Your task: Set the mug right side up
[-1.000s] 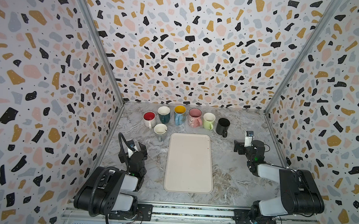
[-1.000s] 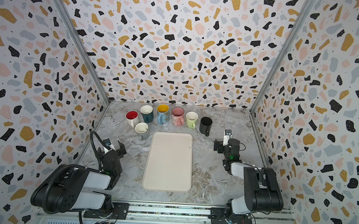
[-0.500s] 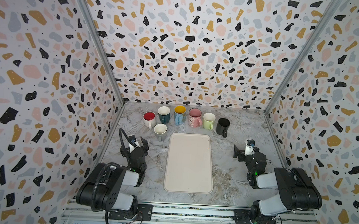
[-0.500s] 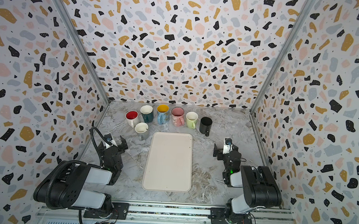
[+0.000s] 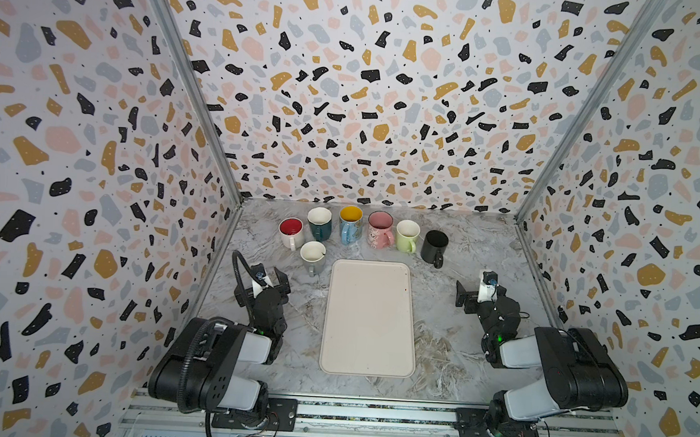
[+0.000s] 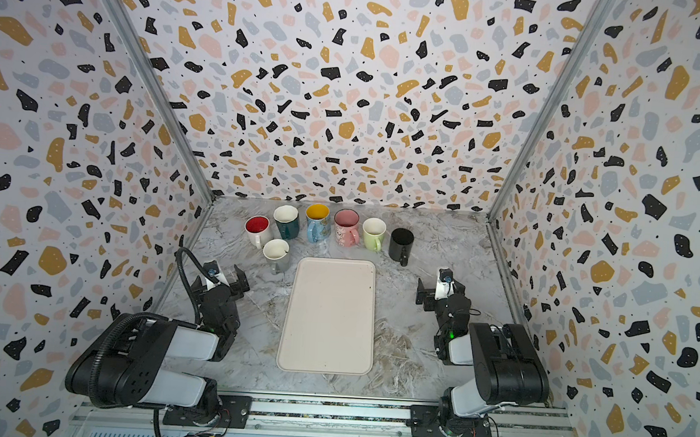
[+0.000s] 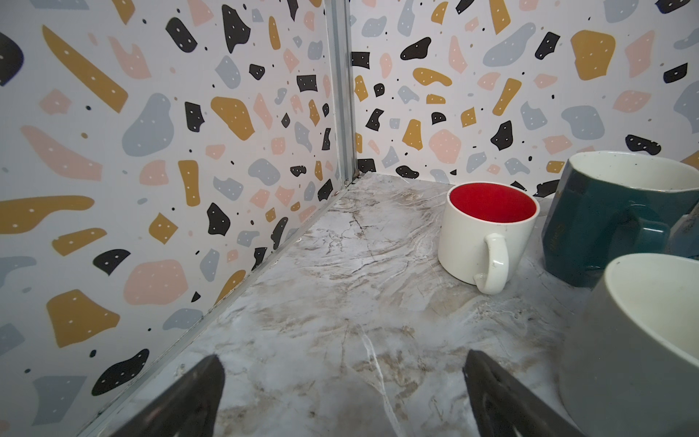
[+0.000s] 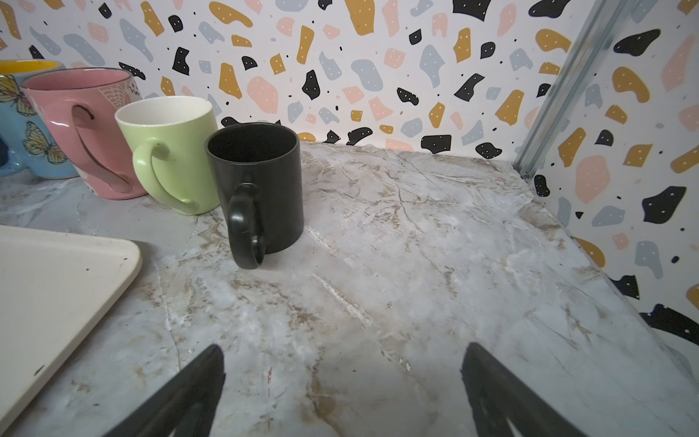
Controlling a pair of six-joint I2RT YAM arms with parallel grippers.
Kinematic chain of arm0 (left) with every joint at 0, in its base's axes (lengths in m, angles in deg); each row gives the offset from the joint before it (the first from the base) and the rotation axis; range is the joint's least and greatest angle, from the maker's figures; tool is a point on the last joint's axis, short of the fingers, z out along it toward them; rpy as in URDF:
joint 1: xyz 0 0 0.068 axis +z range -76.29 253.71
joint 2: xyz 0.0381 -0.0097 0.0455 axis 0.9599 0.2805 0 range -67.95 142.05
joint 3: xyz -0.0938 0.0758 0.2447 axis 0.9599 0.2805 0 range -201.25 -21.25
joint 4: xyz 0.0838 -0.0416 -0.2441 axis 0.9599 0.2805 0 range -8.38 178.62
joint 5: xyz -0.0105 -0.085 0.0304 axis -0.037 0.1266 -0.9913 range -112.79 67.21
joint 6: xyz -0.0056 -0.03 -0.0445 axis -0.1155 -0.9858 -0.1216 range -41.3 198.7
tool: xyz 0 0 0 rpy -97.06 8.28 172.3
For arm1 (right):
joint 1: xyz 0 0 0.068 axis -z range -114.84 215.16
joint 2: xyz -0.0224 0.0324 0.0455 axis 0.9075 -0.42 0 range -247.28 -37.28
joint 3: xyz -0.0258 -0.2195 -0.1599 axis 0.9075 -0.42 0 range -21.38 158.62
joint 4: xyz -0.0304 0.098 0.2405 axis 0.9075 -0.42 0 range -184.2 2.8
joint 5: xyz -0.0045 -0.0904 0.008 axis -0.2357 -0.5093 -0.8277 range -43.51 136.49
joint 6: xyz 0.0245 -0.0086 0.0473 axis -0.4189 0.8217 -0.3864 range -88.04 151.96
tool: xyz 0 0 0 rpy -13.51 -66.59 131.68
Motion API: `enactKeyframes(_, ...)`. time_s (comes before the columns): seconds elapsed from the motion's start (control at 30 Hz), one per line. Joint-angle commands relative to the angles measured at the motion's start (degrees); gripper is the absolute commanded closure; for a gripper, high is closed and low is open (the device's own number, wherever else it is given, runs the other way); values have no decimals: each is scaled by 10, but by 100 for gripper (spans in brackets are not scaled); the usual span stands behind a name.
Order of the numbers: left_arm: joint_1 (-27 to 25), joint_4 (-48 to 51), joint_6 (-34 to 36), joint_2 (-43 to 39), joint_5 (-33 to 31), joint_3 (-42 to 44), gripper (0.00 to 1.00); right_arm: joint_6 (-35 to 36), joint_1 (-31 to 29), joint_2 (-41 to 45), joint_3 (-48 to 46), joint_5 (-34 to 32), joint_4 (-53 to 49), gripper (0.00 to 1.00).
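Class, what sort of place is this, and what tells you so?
Probably a robot test booth: a left arm and right arm fixed to a rail, patterned walls boxing in a tabletop, mugs lined up by a tray.

Seven mugs, all upright with mouths up, at the far end of the counter [image 5: 484, 244]. Row: red-lined white mug [image 5: 291, 233], teal mug [image 5: 320, 226], blue mug [image 5: 350, 228], pink mug [image 5: 380, 231], green mug [image 5: 407, 237], black mug [image 5: 434, 247]. The grey mug [image 5: 312, 258] stands just in front.

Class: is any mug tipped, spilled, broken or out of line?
None is tipped, spilled or visibly broken; all seven stand mouth up. Only the grey mug breaks the row, standing in front of it near the tray corner.
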Motion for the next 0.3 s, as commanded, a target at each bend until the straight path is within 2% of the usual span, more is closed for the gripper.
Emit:
enactKeyframes(0.0, 4, -19, 0, -3, -3, -5, 0, -1, 2, 4, 11, 2, 10, 1)
enactKeyframes(0.27, 4, -19, 0, -4, -3, -5, 0, 0, 2, 6, 9, 2, 12, 1)
